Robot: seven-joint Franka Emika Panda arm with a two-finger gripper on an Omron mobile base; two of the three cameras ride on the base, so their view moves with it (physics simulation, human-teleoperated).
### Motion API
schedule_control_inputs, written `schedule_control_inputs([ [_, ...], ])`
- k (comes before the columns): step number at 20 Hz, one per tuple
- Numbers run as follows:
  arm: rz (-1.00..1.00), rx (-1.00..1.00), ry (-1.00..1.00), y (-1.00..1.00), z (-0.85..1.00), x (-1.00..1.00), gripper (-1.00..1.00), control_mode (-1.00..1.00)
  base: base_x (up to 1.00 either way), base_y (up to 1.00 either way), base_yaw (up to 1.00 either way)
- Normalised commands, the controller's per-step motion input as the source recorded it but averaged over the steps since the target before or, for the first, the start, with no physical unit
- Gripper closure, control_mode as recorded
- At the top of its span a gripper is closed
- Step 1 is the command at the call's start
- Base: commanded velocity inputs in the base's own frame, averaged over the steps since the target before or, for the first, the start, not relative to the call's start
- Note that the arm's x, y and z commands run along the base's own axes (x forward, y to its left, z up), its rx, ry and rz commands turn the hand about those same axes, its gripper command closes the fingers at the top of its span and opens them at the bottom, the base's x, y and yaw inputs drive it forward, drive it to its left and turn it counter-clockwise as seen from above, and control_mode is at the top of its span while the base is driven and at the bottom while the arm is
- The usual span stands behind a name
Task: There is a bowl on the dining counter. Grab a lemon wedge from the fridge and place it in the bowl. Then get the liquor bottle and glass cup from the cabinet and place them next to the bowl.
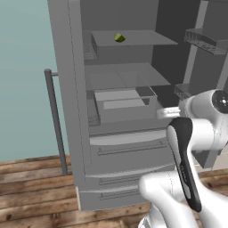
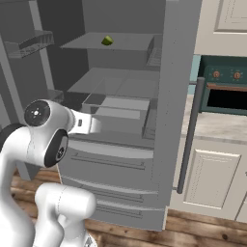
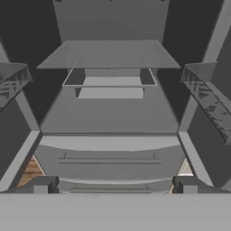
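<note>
The lemon wedge point(image 2: 107, 40) sits on the open fridge's point(image 2: 169, 96) top shelf.

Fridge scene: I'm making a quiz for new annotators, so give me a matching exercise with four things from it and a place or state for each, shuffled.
Things:
1. lemon wedge
2. fridge doors
3. oven
4. hand

Places or states:
A. swung open
B. built into the cream cabinets to the right of the fridge
C. on the top shelf
D. open, holding nothing, pointed at the lower shelves and drawers

Pairs: 1-C, 2-A, 3-B, 4-D
</note>
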Motion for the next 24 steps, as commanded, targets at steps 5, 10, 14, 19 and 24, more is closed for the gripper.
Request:
schedule_control_inputs([
  [5,0.00,0.00,0.00,0.00,0.00,0.00,-1.00,1.00,0.31,-0.01,0.00],
  [10,0.00,0.00,0.00,0.00,0.00,0.00,-1.00,1.00,0.39,0.00,-0.01],
  [14,0.00,0.00,0.00,0.00,0.00,0.00,-1.00,1.00,0.44,-0.02,-0.03],
  [19,0.00,0.00,0.00,0.00,0.00,0.00,-1.00,1.00,0.61,0.00,-0.05],
  [24,0.00,0.00,0.00,0.00,0.00,0.00,-1.00,1.00,0.71,0.00,-0.04],
])
